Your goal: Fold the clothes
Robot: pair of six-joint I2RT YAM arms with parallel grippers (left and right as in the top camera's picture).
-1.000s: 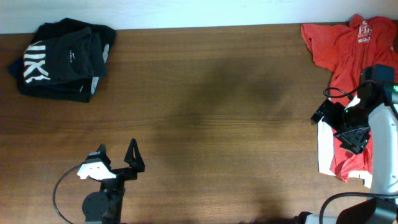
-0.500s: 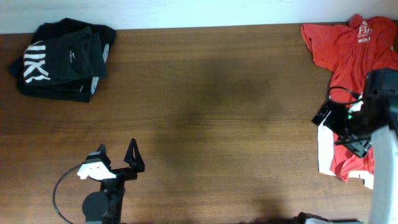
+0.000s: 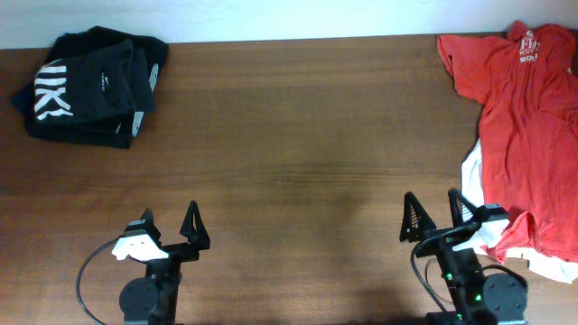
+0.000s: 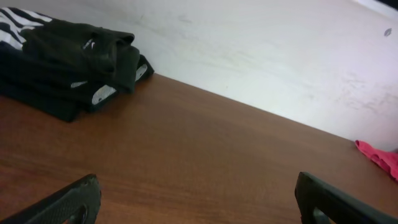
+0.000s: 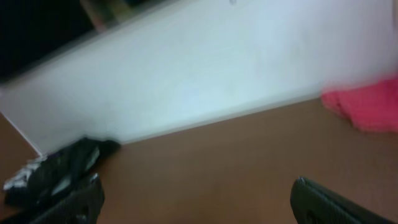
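Observation:
A folded pile of black clothes with white block letters [image 3: 86, 86] lies at the table's far left corner; it also shows in the left wrist view [image 4: 68, 62] and, blurred, in the right wrist view [image 5: 53, 171]. A red T-shirt [image 3: 524, 117] lies spread at the right edge, over a white piece [image 3: 471, 185]; a bit of red shows in the right wrist view [image 5: 367, 109] and in the left wrist view [image 4: 379, 158]. My left gripper [image 3: 169, 230] is open and empty at the front left. My right gripper [image 3: 435, 221] is open and empty at the front right, beside the shirt's lower hem.
The brown wooden table [image 3: 307, 153] runs between the two piles. A pale wall [image 4: 249, 50] stands behind the table's far edge. A black cable [image 3: 86, 271] loops by the left arm's base.
My right arm has pulled back from over the red T-shirt to the front edge, gripper open. The shirt now lies uncovered, with its lower part lying as before. The left arm has not moved.

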